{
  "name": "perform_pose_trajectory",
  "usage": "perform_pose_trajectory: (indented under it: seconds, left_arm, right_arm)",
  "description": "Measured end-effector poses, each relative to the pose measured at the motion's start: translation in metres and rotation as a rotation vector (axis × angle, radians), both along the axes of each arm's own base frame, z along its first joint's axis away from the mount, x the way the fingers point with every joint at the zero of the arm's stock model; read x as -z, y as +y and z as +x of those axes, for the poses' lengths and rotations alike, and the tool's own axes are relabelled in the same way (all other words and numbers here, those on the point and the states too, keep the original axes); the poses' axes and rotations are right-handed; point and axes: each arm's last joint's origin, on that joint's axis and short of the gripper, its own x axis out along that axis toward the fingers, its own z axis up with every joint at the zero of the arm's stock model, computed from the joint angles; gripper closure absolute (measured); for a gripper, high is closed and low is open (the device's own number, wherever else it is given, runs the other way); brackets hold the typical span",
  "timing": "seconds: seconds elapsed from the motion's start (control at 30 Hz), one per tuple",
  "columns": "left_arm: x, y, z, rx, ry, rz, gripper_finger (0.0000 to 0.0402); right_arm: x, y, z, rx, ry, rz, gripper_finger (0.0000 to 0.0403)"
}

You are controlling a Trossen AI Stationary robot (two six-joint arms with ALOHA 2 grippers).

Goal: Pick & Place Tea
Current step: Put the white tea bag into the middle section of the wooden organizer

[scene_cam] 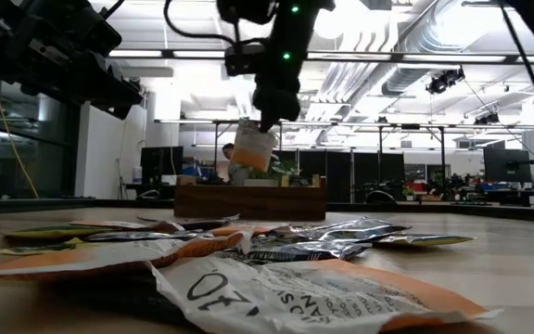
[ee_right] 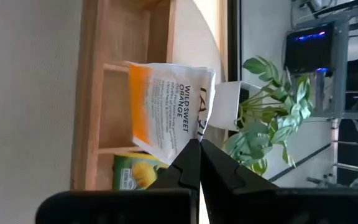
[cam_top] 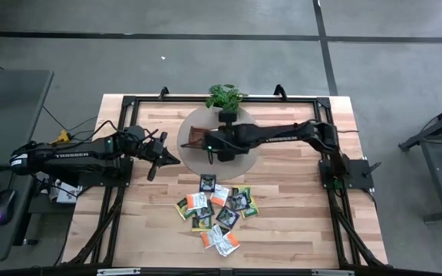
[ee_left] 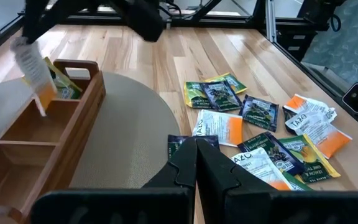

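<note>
**Orange sachet held above the wooden tray**

Nearest the low camera lies a crumpled white-and-orange sachet, front of the loose pile of tea sachets in orange, yellow-green, dark blue-black and white, each with a printed label. The pile rests on the pale plank table, well apart from the right gripper and nearer the table's front edge.

A grey round mat lies below that gripper, carrying the brown wooden tray; one yellow-green sachet already stands in an end compartment.

The right gripper's fingers are pinched on one corner of a white-and-orange sachet printed "WILD SWEET ORANGE", which hangs above the tray. Just beyond it stands a small green potted plant.

The left gripper, pressed together and empty, waits beside the mat.

Behind the table is a bright workshop hall with ceiling ducts and monitors.
</note>
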Motion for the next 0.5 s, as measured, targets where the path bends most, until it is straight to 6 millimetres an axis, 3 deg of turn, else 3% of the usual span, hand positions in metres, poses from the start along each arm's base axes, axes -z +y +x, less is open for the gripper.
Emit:
perform_pose_trajectory:
  seconds: [0.23, 0.5]
  left_arm:
    - [0.0, 0.0, 0.0, 0.0, 0.0, 0.0, 0.0401]
    - [0.0, 0.0, 0.0, 0.0, 0.0, 0.0, 0.0401]
  right_arm:
    - [0.01, -0.017, 0.021, 0.011, 0.11, -0.013, 0.0403]
    - [0.027, -0.024, 0.026, 0.033, 0.184, -0.047, 0.0403]
